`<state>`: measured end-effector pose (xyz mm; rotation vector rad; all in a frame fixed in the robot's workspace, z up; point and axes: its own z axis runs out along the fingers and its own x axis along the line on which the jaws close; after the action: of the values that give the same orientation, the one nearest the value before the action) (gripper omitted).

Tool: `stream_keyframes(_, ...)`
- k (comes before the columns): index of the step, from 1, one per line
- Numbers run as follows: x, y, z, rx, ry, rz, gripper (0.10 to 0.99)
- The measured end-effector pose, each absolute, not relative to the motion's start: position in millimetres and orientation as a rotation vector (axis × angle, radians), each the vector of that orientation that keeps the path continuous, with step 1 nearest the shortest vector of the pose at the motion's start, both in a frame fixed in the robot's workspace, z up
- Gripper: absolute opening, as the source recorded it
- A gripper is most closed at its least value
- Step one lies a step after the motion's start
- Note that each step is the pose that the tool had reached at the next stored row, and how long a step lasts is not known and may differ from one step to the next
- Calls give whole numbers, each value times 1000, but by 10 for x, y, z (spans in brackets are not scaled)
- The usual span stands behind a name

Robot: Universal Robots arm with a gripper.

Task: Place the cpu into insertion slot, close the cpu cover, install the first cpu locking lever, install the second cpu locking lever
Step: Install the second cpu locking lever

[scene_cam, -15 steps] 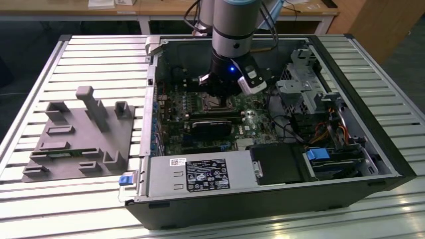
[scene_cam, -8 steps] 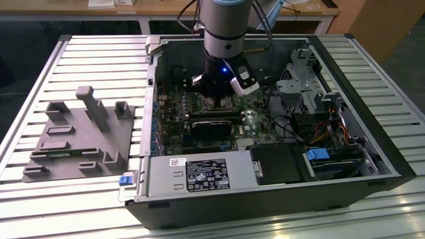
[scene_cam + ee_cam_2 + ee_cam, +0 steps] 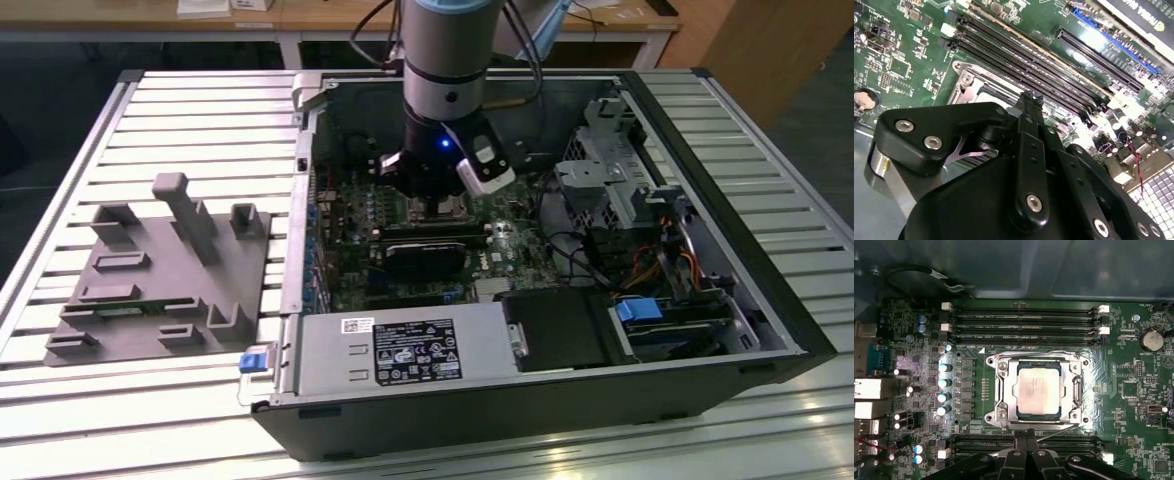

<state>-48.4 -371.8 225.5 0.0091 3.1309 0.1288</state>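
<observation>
cpu (image 3: 1038, 388) under cpu cover (image 3: 1004, 390), RAM slots (image 3: 1024, 320) flanking; tool (image 3: 1026, 439) beside

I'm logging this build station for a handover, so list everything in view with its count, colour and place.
computer case: one, black, open, on the slatted table.
slatted table: one, silver-grey, under everything.
fixture tray: one, grey, on the exterior view's left of the case.
motherboard: one, green, inside the case.
cpu: one, silver-grey, seated in the insertion slot.
cpu cover: one, silvery frame, closed around the cpu.
memory slots: several, black, beside the socket.
power supply: one, grey, at the case's near edge.
gripper: one, black, fingers together, beside the socket edge.
</observation>
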Motion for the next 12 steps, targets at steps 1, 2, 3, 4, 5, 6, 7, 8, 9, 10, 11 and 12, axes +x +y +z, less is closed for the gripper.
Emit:
stream_keyframes(1, -488, -3728, 2254, 9, 3131, 136, 106)
stream_keyframes(2, -493, -3740, 2253, 9, 3130, 142, 106)
stream_keyframes(3, -499, -3749, 2252, 9, 3130, 147, 106)
stream_keyframes(4, -504, -3754, 2249, 9, 3130, 151, 106)
stream_keyframes(5, -508, -3755, 2243, 9, 3130, 155, 106)
stream_keyframes(6, -513, -3756, 2236, 9, 3130, 159, 106)
stream_keyframes(7, -516, -3755, 2226, 9, 3129, 162, 106)
stream_keyframes(8, -518, -3756, 2215, 9, 3129, 165, 106)
stream_keyframes(9, -519, -3756, 2199, 9, 3129, 166, 106)
stream_keyframes(10, -522, -3756, 2182, 9, 3129, 166, 106)
stream_keyframes(11, -524, -3756, 2166, 9, 3129, 167, 106)
stream_keyframes(12, -526, -3756, 2154, 9, 3129, 167, 106)
